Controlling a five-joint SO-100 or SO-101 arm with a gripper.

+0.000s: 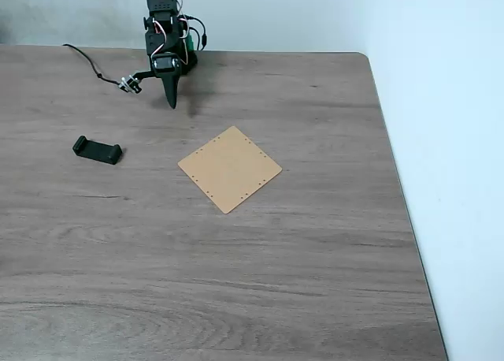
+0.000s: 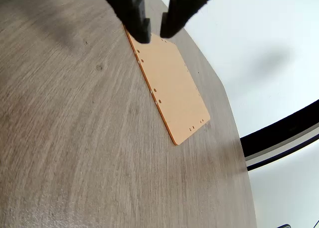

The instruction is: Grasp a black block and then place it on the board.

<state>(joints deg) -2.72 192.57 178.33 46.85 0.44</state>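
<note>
In the fixed view the arm sits folded at the far edge of the counter [image 1: 260,282], its end effector [image 1: 172,99] pointing down near the base and carrying nothing; from here I cannot tell how far its fingers are parted. The black block [image 1: 97,150] lies flat on the counter toward the left of this view, well apart from the arm and from the board [image 1: 229,169], which rests near the middle, turned so its corners point up and down the picture. The step in hand looks like the reach toward the block, so the arm should swing toward that side, come down over the bar's middle, and turn the wrist so the fingers close across its narrow width rather than along its length. In the wrist view the end effector [image 2: 155,33] shows its dark fingertips closed, empty, above the board's [image 2: 172,91] near edge; it would likely need to open before descending.
</note>
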